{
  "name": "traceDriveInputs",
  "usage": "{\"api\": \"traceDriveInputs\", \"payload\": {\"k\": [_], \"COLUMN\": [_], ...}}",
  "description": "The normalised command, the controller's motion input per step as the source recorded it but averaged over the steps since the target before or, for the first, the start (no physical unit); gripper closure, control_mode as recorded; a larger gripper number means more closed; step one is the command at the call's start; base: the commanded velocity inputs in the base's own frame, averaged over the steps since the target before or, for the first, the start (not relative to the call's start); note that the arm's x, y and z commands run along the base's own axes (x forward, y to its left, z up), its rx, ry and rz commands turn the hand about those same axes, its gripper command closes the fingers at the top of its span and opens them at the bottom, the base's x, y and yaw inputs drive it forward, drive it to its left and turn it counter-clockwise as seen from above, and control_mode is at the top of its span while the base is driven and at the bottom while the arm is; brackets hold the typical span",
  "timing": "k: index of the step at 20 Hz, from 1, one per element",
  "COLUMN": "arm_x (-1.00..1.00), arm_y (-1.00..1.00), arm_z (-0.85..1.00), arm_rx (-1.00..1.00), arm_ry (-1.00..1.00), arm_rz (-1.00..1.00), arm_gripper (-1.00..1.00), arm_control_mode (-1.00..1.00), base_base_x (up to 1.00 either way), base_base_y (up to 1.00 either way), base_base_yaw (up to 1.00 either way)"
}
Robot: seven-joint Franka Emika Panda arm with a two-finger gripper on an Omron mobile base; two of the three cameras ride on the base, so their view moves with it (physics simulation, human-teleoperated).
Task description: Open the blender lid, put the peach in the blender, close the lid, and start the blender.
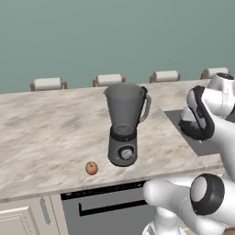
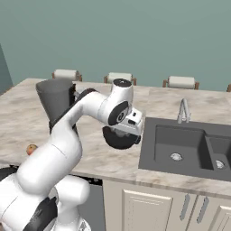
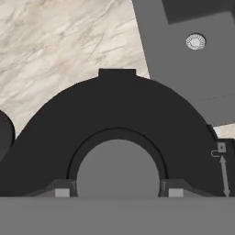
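Note:
The blender (image 1: 124, 124) stands upright on the marble counter, its smoky jar open at the top; in the right base view the jar (image 2: 56, 97) shows behind my arm. The peach (image 1: 92, 168) lies on the counter to the front left of the blender's base, and it peeks out beside my arm as the peach (image 2: 31, 148). My gripper (image 2: 122, 133) is shut on the blender lid (image 2: 118, 140), low over the counter just left of the sink. In the hand view the gripper (image 3: 118, 192) clasps the lid's grey knob (image 3: 118, 167), with the dark lid (image 3: 114, 110) spread around it.
A dark double sink (image 2: 180, 144) with a faucet (image 2: 182, 110) lies right of the lid; its basin and drain (image 3: 195, 41) show in the hand view. Several chair backs (image 1: 109, 79) line the counter's far edge. A dishwasher front (image 1: 105, 206) sits below the counter.

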Motion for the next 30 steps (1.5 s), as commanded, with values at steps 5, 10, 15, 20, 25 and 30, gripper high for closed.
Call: {"api": "traceDriveInputs", "payload": {"k": [5,10,15,20,25,30], "arm_x": [0.73,0.47,0.07,0.4,0.27,0.27], "arm_y": [-0.01,-0.03,-0.11,0.0,0.0,0.0], "arm_z": [-1.0,-0.86,-0.23,-0.45,-0.44,-0.35], "arm_rx": [-0.01,0.0,0.0,0.0,0.0,0.0], "arm_ry": [0.18,0.09,-0.06,0.0,0.0,0.0], "arm_rz": [0.0,0.0,0.0,0.0,0.0,0.0], "arm_gripper": [1.0,1.0,1.0,1.0,1.0,1.0], "arm_control_mode": [-1.0,-1.0,-1.0,-1.0,-1.0,-1.0], "base_base_x": [0.0,0.0,0.0,0.0,0.0,0.0], "base_base_y": [0.0,0.0,0.0,0.0,0.0,0.0], "base_base_yaw": [0.0,0.0,0.0,0.0,0.0,0.0]}}
